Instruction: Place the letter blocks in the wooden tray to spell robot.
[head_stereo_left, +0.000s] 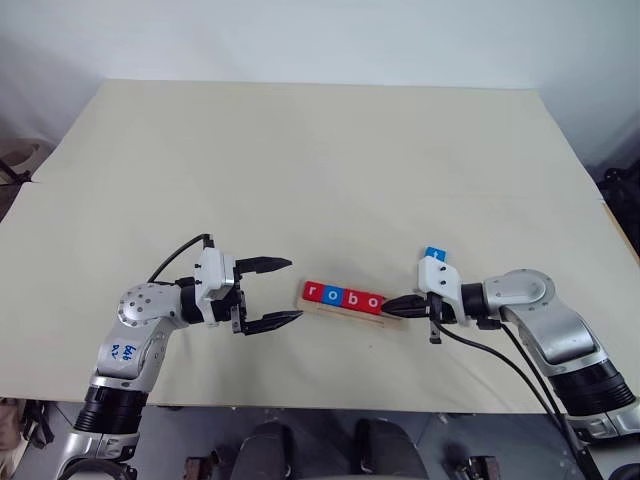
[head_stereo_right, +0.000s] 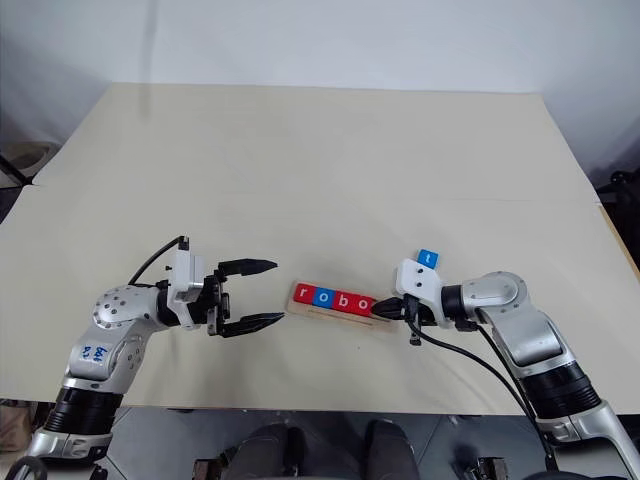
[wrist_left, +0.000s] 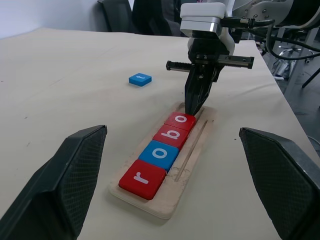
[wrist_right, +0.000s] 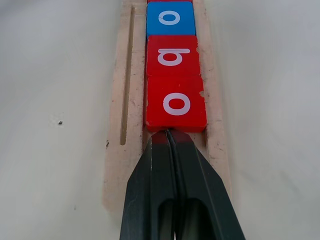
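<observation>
Pushing with my closed, empty right hand (wrist_right: 168, 134) against the red "o" tile (wrist_right: 175, 103) risks tipping it out of the pale wooden tray (wrist_left: 196, 150).

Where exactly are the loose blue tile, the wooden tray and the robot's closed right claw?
blue tile (wrist_left: 140, 79), left wrist view, middle of its top face.
wooden tray (wrist_left: 192, 155), left wrist view, bare wood beside the tiles.
right gripper (wrist_right: 170, 136), right wrist view, shut fingertips at the second o tile's edge.
</observation>
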